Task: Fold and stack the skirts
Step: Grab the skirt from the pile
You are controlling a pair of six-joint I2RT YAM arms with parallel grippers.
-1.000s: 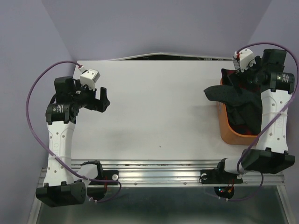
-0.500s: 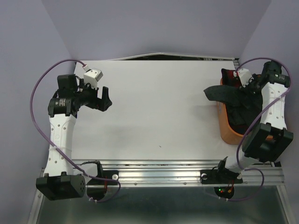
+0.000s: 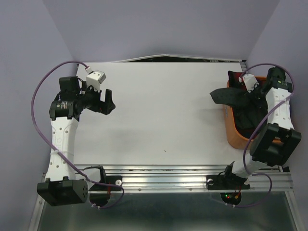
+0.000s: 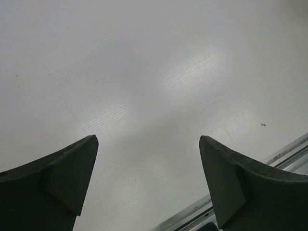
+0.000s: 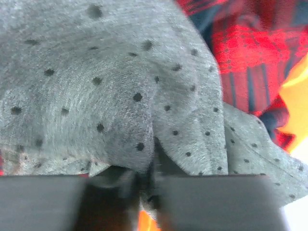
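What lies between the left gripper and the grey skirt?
Only bare table, as the top view shows: nothing rests between the left gripper and the grey skirt draped over the basket rim.

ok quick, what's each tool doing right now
left tool: open, holding nothing
right tool: closed on a fold of the grey skirt

1 orange basket (image 3: 232,138) at right edge of white table (image 3: 159,110).

White perforated arm links (image 3: 60,139), black joints (image 3: 62,192), black left hand (image 3: 109,100), looping purple cables (image 3: 32,106).
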